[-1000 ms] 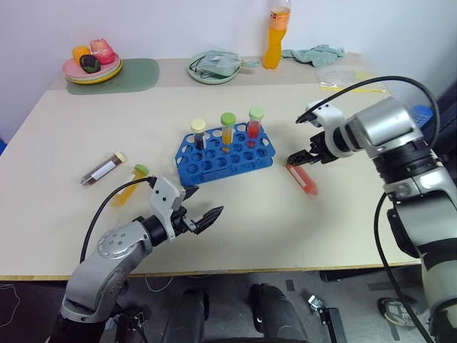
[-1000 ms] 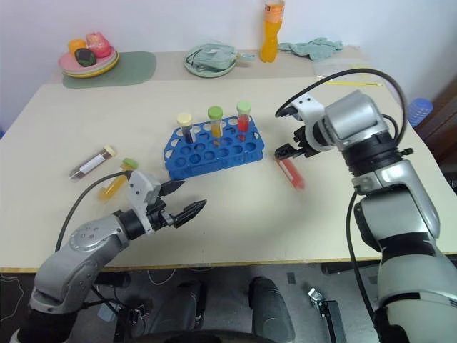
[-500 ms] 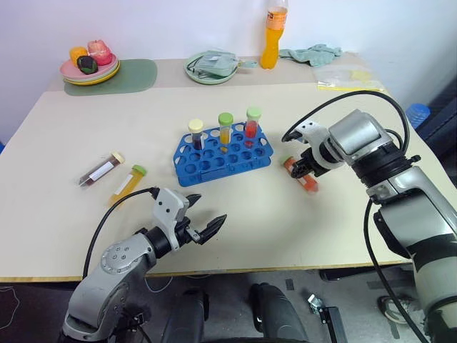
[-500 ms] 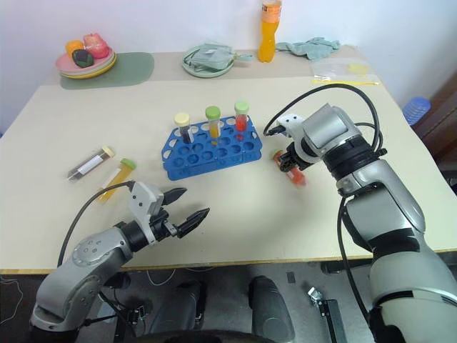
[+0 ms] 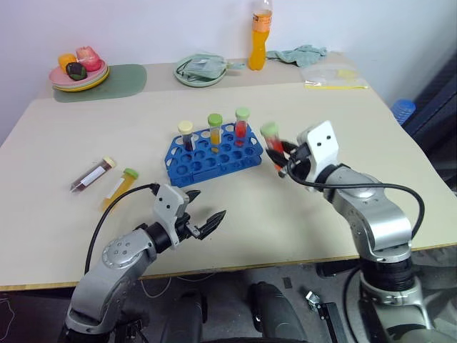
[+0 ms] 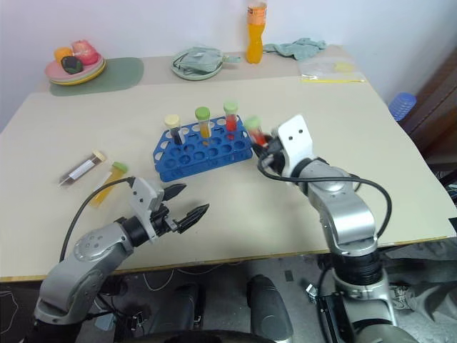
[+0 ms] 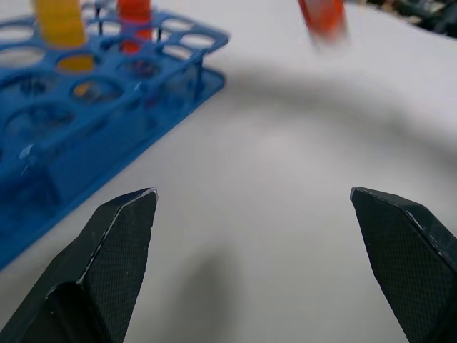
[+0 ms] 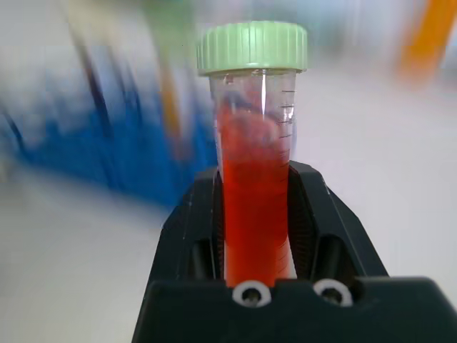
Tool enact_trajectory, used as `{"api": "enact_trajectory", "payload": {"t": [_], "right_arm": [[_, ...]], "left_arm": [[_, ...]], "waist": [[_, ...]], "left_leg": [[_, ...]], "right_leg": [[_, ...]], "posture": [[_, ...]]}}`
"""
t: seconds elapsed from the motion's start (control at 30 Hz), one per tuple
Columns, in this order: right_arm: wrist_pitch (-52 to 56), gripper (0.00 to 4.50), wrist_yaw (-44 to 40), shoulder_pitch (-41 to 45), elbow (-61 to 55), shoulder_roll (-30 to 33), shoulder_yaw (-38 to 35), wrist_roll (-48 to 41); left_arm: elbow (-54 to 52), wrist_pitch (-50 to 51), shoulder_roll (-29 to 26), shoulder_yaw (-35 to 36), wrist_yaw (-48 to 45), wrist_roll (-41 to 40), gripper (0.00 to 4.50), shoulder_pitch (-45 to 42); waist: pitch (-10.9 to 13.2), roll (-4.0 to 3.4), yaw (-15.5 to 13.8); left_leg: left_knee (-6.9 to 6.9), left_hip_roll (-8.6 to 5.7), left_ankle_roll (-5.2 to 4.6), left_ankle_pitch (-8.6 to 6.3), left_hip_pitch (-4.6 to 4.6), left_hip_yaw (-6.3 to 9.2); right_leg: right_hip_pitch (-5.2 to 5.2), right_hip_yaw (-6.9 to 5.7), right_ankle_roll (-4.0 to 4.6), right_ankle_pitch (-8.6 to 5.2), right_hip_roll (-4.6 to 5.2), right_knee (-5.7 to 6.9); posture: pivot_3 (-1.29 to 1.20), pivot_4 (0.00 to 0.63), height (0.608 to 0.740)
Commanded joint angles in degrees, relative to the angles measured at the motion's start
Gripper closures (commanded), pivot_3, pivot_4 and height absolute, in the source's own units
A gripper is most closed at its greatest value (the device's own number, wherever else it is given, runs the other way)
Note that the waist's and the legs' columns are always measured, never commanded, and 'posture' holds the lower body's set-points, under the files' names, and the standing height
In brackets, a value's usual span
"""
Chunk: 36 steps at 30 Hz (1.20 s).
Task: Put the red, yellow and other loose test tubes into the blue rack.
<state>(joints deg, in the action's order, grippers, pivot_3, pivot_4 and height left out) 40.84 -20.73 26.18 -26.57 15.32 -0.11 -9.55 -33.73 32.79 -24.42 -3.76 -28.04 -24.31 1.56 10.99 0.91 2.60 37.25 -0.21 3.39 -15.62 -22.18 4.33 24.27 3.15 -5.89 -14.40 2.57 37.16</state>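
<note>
One red tube | clamped upright between right pincer fingers

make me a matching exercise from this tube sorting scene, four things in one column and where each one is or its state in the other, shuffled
Things:
1. red tube with green cap
2. blue rack
3. labelled dark tube
4. left tool

States:
A. lying on the table, left of the rack
B. open, holding nothing
C. clamped upright in the right tool
D. holds three upright tubes

Pairs: 1-C, 2-D, 3-A, 4-B
</note>
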Motion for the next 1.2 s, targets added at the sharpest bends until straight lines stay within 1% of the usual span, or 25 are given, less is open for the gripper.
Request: {"api": "enact_trajectory", "payload": {"t": [0.03,0.23,0.5,0.63,1.2], "right_arm": [[-8.88,3.77,5.76,0.59,5.32,-4.65,-0.06,2.22],[-22.17,3.77,7.12,2.08,19.31,-9.9,1.95,3.4],[-31.27,3.77,7.33,6.77,32.68,-11.98,1.17,3.09],[-33.28,3.77,6.54,7.69,35.9,-12.77,1.32,2.76],[-43.39,3.77,7.71,9.94,46.89,-15.27,0.33,2.75]], "left_arm": [[0.52,-1.39,0.25,-0.28,-0.95,-0.14,0.0,-1.78],[1.53,-1.74,0.81,0.08,-1.12,-0.4,0.0,-3.86],[-0.69,-0.87,0.81,0.73,-0.76,-1.16,0.0,-2.87],[-1.39,-0.67,0.88,0.83,-0.35,-1.2,0.0,-2.31],[-0.53,-0.68,0.71,0.99,-0.55,-1.17,0.0,-3.46]], "waist": [[-0.01,0.0,-0.22],[0.0,0.0,-0.16],[0.0,-0.01,-0.06],[0.0,-0.01,-0.08],[0.0,-0.02,0.0]], "left_leg": [[0.03,-0.01,0.02,0.01,0.0,-0.01],[0.01,-0.05,0.02,0.01,-0.05,-0.02],[-0.04,-0.04,0.02,0.01,-0.05,-0.01],[-0.04,-0.04,0.02,0.01,-0.05,-0.01],[-0.04,-0.03,0.02,0.01,-0.05,0.0]], "right_leg": [[-0.01,0.0,0.01,0.01,0.01,0.0],[-0.01,0.0,0.0,0.01,0.1,-0.03],[0.04,0.0,0.01,0.01,0.08,-0.01],[0.04,0.0,0.01,0.01,0.08,-0.01],[0.04,0.0,0.01,0.01,0.08,0.0]], "posture": [[0.0,0.15,0.74],[0.0,0.15,0.74],[0.0,0.15,0.74],[0.0,0.15,0.74],[0.0,0.15,0.74]]}}
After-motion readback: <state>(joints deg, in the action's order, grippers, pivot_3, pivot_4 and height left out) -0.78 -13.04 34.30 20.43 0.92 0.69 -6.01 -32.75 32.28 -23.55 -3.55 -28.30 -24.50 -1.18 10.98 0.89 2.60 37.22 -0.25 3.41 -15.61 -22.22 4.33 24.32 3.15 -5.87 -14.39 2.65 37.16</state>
